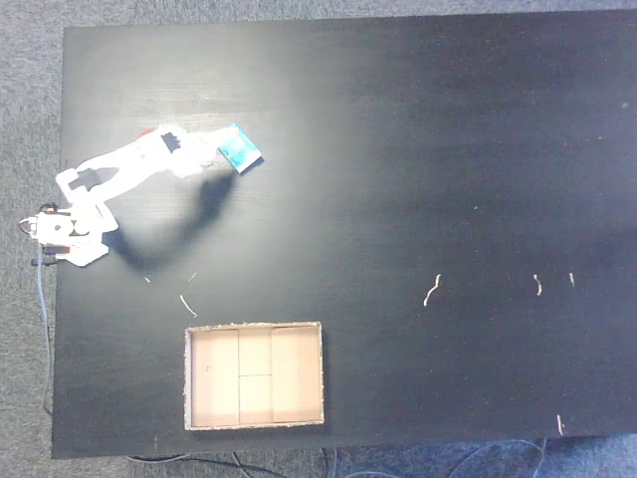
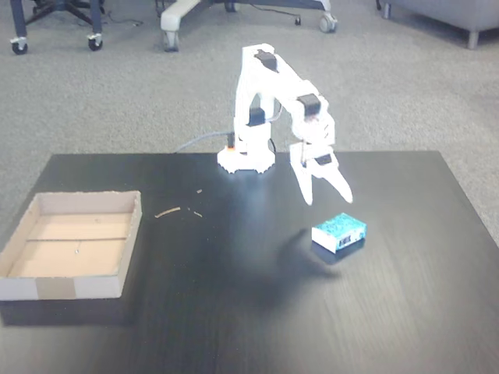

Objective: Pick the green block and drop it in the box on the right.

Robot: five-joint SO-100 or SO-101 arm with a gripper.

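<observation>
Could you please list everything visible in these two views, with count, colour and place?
green block: one, teal-green with speckled top, on the table, just below the gripper tips in the side fixed view.
box: one, tan cardboard, nothing inside, near the table's lower edge in the top-down fixed view.
table: one, black.
scraps: several, pale, scattered on the table.
carpet: grey, around the table.
chair bases: at least two, on the carpet behind.
arm: one, white.
gripper: jaws open, above the block.
</observation>
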